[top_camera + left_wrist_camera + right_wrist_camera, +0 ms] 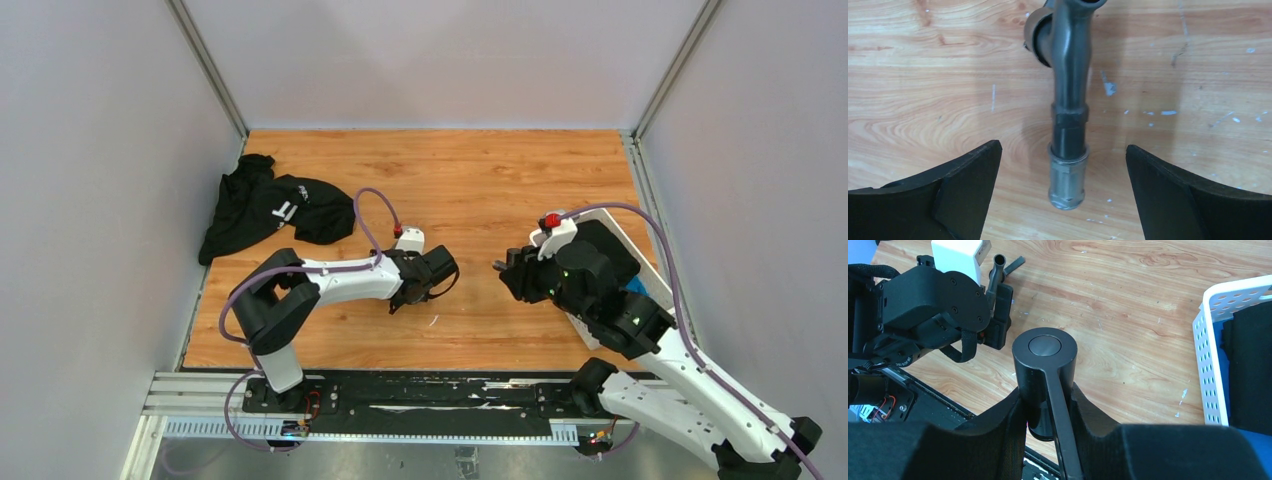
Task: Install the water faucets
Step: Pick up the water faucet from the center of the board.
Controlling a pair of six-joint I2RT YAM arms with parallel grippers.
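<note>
Two dark-grey metal faucet parts in sight, both smooth and matte. First, a slightly bent faucet pipe (pixel 1068 125): round in section, ringed by a collar midway, ending in a paler silvery fitting at the near end; lying flat on the scuffed wood-grain counter (pixel 923 75), between the fingers of the left claw (pixel 1063 150). Left claw spread wide, with black wedge-shaped fingers clear of the pipe on both sides. Second, a squat cylindrical faucet head (pixel 1044 352), with a flat round cap and a thin straight lever down its front; upright and pinched between the padded black fingers of the right claw (pixel 1048 400) (facing the left claw across a gap). To the right, a white perforated plastic basket (pixel 1210 340); at the far left of the counter, a crumpled black cloth garment (pixel 265 205).
</note>
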